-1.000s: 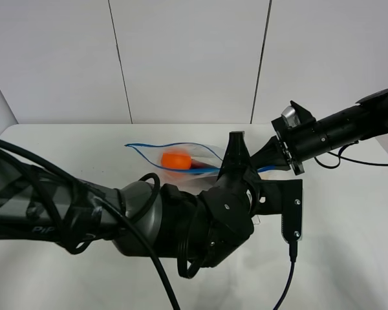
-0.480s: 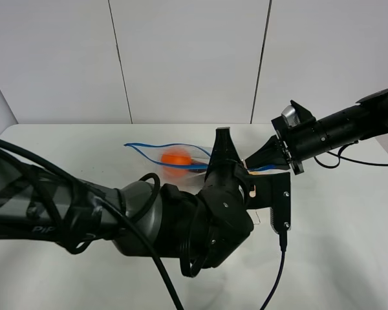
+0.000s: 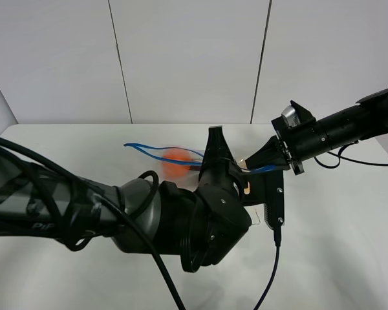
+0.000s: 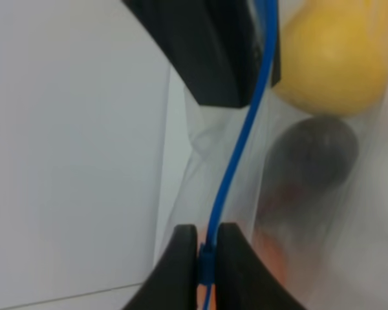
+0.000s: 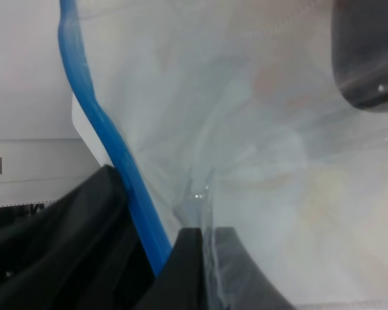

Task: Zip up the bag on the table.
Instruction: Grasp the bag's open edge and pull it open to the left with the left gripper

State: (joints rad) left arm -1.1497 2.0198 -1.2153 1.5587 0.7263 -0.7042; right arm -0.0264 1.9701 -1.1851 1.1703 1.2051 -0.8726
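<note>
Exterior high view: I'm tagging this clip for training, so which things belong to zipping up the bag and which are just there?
In the job: the bag, its blue zipper strip, left gripper pinching that strip, right gripper pinching the plastic, the table.
Just there: orange fruit, yellow fruit and dark fruit inside the bag; wall panels behind.

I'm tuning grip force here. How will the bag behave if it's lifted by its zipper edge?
Probably floppy: the bag shows thin wrinkled film, and its blue zipper strip bows along its length. Likely bottom-heavy: the yellow fruit, dark fruit and orange fruit would sag and may roll inside. The clear plastic looks slick, so it could slip.
</note>
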